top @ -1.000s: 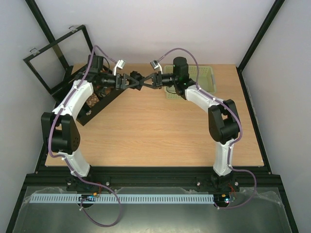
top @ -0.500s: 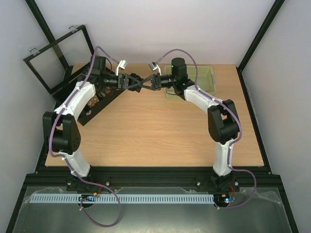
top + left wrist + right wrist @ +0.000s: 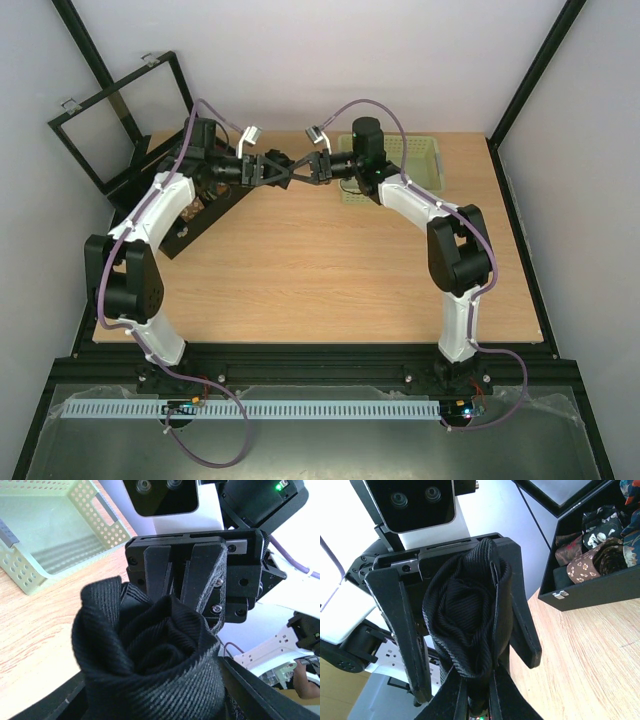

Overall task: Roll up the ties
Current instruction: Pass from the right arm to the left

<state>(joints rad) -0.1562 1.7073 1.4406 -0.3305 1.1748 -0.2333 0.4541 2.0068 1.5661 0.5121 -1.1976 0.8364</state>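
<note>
A plain black tie (image 3: 150,660), wound into a loose coil, is held in the air between my two grippers at the back middle of the table (image 3: 290,172). My left gripper (image 3: 150,702) has its fingers on either side of the coil but is open around it. In the right wrist view those fingers (image 3: 405,630) flank the coil (image 3: 465,615). My right gripper (image 3: 477,692) is shut on the coil's lower edge. It shows in the left wrist view (image 3: 180,580), pinching the fabric. Small patterned brown and blue tie coils (image 3: 600,550) lie in the black box (image 3: 600,587).
The black compartmented box (image 3: 200,215) stands at the back left, its framed lid (image 3: 120,110) open behind it. The pale green perforated basket (image 3: 420,160) sits at the back right, right behind the right arm, and looks empty in the left wrist view (image 3: 50,535).
Both grippers stay at the black coil. The left arm's wrist has shifted slightly; the coil stays at about the same spot.
</note>
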